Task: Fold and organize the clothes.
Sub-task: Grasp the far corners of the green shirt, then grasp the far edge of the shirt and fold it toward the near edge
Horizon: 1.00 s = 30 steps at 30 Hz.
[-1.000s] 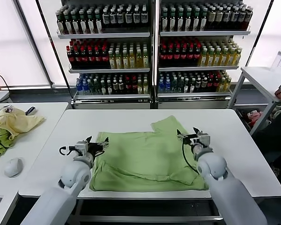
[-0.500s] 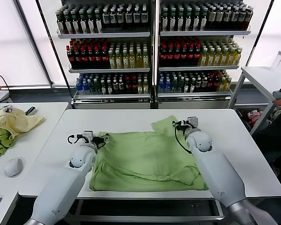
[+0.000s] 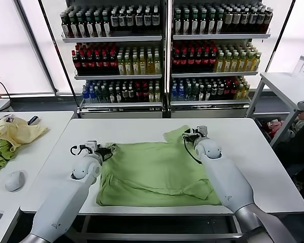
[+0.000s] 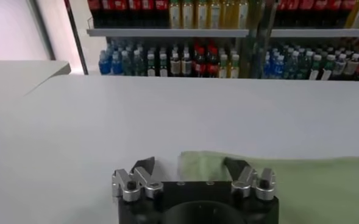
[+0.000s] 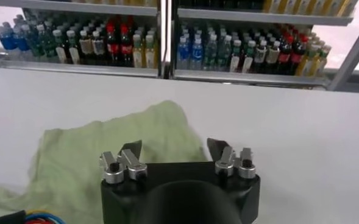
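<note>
Folding is barely begun: the shirt [image 3: 157, 169] lies flat. Your left gripper [image 3: 105, 151] and right gripper [image 3: 191, 134] straddle its far corners, jaws apart, nothing held.

The shirt [image 3: 154, 169] is light green, soft and a bit rumpled, lying flat on the white counter [image 3: 253, 152], spread across the middle toward the near edge. No print shows on the side that faces up; only plain green cloth. One sleeve sticks out toward the far right corner, its edge curled. The near hem runs almost along the counter's front edge, with loose folds bunched at the near right. The far left corner lies flat, its edge straight.
</note>
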Available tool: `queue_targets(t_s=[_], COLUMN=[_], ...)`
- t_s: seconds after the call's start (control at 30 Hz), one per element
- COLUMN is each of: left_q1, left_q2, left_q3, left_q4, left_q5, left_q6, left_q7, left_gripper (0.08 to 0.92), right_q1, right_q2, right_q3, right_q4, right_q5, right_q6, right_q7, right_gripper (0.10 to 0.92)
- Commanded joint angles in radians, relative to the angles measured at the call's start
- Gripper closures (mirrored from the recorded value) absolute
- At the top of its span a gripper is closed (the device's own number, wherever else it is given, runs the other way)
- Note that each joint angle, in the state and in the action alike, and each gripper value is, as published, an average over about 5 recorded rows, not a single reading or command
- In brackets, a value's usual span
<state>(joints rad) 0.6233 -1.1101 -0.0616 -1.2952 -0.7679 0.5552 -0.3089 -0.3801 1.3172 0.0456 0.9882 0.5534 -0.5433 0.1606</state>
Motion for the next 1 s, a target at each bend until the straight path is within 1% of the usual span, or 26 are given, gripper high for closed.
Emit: queue_targets(t_s=[0.03, 0.37, 0.53, 0.6, 0.7, 1.0], left_q1=[0.021, 0.026, 0.039, 0.05, 0.074, 0.166], left_q2=[0.004, 0.013, 0.023, 0.031, 0.047, 0.11], left_q3=[0.008, -0.002, -0.014, -0.024, -0.044, -0.128], left_q4=[-0.001, 0.0, -0.032, -0.061, -0.119, -0.31], left_q5=[-0.066, -0.111, -0.141, -0.155, -0.182, -0.28], left_q6=[0.014, -0.022, -0.051, -0.07, -0.097, -0.144], left_q7=[0.068, 0.103, 0.127, 0.132, 0.133, 0.119], left_gripper=[0.371, 0.666, 0.805, 0.862, 0.906, 0.91], right_q1=[0.017, 0.006, -0.005, -0.018, -0.043, -0.182], right_q2=[0.015, 0.008, 0.001, -0.008, -0.027, -0.122], right_q3=[0.0, 0.002, 0.002, 0.002, 0.001, 0.057], right_q4=[-0.05, -0.026, 0.013, 0.057, 0.146, 0.46], right_q5=[0.036, 0.046, 0.046, 0.047, 0.049, 0.107], right_q6=[-0.016, -0.006, 0.024, 0.038, 0.055, 0.065], right_q7=[-0.009, -0.013, -0.012, -0.011, -0.01, 0.009], right_gripper=[0.456, 0.741, 0.879, 0.904, 0.909, 0.909])
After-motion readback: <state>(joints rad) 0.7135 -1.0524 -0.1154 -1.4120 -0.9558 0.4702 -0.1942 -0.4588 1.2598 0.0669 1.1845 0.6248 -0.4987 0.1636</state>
